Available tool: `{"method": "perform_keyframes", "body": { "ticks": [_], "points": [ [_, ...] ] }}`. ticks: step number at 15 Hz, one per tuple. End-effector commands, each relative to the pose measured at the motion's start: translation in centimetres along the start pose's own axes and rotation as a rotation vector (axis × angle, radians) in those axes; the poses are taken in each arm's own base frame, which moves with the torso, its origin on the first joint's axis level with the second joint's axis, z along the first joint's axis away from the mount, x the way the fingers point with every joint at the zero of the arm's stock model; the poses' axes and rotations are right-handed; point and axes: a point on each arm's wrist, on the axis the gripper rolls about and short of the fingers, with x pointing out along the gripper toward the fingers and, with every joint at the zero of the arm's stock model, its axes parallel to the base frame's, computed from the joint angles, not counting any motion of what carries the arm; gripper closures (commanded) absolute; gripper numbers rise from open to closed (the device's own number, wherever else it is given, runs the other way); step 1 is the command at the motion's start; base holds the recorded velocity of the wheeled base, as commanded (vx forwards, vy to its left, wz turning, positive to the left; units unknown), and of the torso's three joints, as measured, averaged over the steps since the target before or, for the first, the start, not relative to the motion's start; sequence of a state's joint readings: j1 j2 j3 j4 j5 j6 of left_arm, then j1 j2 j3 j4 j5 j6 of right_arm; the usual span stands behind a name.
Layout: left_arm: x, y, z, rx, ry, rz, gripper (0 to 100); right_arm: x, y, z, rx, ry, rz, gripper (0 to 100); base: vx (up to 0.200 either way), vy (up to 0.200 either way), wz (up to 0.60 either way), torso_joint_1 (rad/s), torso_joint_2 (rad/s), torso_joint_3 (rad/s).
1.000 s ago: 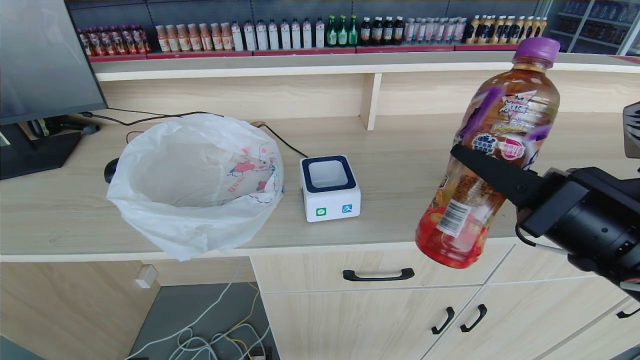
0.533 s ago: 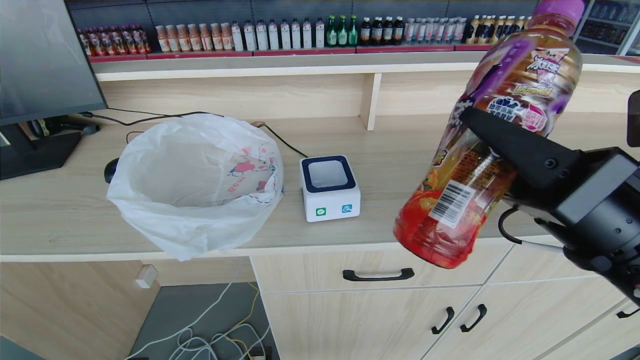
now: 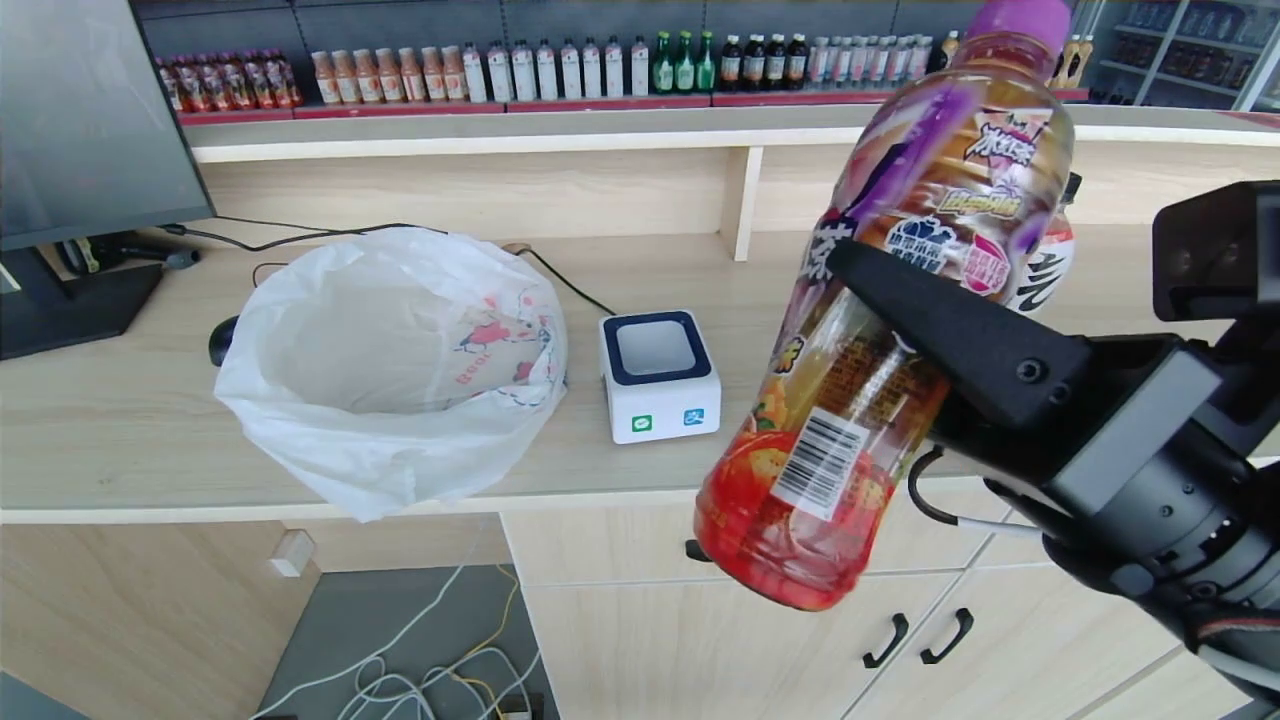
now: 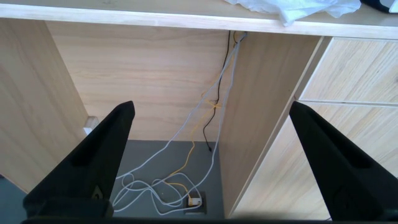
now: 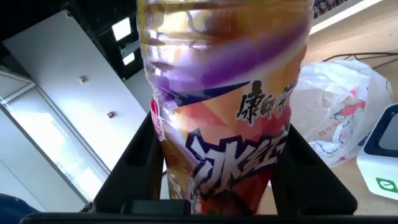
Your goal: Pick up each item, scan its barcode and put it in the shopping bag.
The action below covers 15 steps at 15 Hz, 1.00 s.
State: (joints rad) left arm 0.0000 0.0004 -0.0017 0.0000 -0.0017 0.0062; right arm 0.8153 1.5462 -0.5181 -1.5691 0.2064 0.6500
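Observation:
My right gripper [image 3: 885, 310] is shut on a tea bottle [image 3: 880, 340] with a purple cap and purple-orange label. The bottle is held in the air, tilted, cap up and to the right, with its base out over the counter's front edge. Its barcode [image 3: 820, 462] faces the head camera. In the right wrist view the bottle [image 5: 224, 106] sits between the two black fingers [image 5: 144, 155]. The white scanner [image 3: 660, 376] with a dark blue rim stands on the counter, left of the bottle's base. Left of the scanner, the white shopping bag [image 3: 390, 360] stands open. My left gripper [image 4: 211, 155] is held open in front of the counter, higher than its top.
A second bottle [image 3: 1048, 262] with a white and red label stands on the counter behind the held one. A monitor [image 3: 90, 110] and a mouse [image 3: 222, 340] are at the far left. Drawers with black handles [image 3: 905, 640] sit under the counter, and cables [image 4: 180, 186] lie on the floor.
My right gripper has carried the bottle left and nearer the head camera, so its base now hangs closer to the scanner. The bag and the scanner have not moved.

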Motion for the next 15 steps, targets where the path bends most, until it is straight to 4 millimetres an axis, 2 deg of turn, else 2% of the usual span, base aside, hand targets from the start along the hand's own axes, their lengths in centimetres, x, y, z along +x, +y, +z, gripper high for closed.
{"method": "perform_keyframes", "body": {
  "ticks": [1, 6, 15],
  "points": [
    [0.0, 0.0, 0.0, 0.0, 0.0, 0.0, 0, 1.0, 0.8, 0.3, 0.024, -0.022, 0.048, 100, 0.0, 0.0, 0.0, 0.0, 0.0, 0.0],
    [0.0, 0.0, 0.0, 0.0, 0.0, 0.0, 0, 1.6, 2.0, -0.2, 0.05, -0.013, 0.1, 100, 0.0, 0.0, 0.0, 0.0, 0.0, 0.0],
    [0.0, 0.0, 0.0, 0.0, 0.0, 0.0, 0, 2.1, 2.2, -0.3, 0.046, -0.018, 0.113, 100, 0.0, 0.0, 0.0, 0.0, 0.0, 0.0]
  ]
}}
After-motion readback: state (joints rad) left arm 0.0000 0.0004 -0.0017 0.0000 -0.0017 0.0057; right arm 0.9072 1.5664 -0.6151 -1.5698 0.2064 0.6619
